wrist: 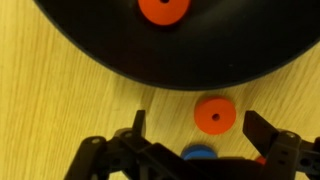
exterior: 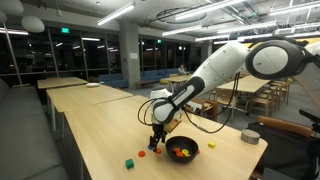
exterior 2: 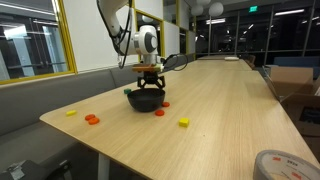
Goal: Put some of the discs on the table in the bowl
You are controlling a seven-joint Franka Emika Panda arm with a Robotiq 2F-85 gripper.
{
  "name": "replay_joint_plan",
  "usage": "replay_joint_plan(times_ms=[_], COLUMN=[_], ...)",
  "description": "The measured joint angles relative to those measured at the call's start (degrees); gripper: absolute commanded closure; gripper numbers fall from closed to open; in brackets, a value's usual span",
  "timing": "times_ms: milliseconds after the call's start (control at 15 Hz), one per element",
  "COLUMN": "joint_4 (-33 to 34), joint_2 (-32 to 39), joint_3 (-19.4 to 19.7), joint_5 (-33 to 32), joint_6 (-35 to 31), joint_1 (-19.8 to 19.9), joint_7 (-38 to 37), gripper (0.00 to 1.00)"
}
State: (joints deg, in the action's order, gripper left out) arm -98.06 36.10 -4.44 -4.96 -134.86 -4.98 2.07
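A: Edges and clearance?
B: The bowl (exterior 2: 145, 101) sits on the table (exterior 2: 230, 100) toward the long edge on the side of the bench (exterior 2: 35, 125). The gripper (exterior 2: 150, 82) hangs above the wood, just beside the bowl's rim. Open tabletop stretches toward the far end. A yellow block (exterior 2: 71, 113) and an orange-red disc (exterior 2: 91, 119) lie close to the table's edge near the corner, well apart from the bowl.

A: Pincer?
B: The jaws are spread wide and hold nothing. In the wrist view an orange disc (wrist: 212, 114) lies flat on the wood between the fingers (wrist: 262, 130), touching neither, just outside the rim.

A: Surface, room?
B: Pale wood, matte, fine grain. A large hall with similar tables (exterior: 70, 85) behind, strip lights overhead and dark windows. One tape roll (exterior: 250, 137) stands on the table, apart from the bowl.

A: Counts?
B: Wrist view: one orange disc in the bowl (wrist: 163, 10), one orange outside it, one blue disc (wrist: 198, 154) partly under the gripper's body, and one red sliver at the frame's lower edge. In an exterior view there is one green cube (exterior: 129, 163) near the bowl. The bowl's contents show orange and yellow; the number cannot be told.
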Motion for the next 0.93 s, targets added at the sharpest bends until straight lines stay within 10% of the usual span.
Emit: replay_joint_plan(times_ms=[933], joint_4=[-0.5], joint_2=[0.2], joint_3=[-0.7], joint_5=[1.3], joint_6=[0.0], joint_1=[-1.8], joint_7=[-2.1], gripper=[0.0])
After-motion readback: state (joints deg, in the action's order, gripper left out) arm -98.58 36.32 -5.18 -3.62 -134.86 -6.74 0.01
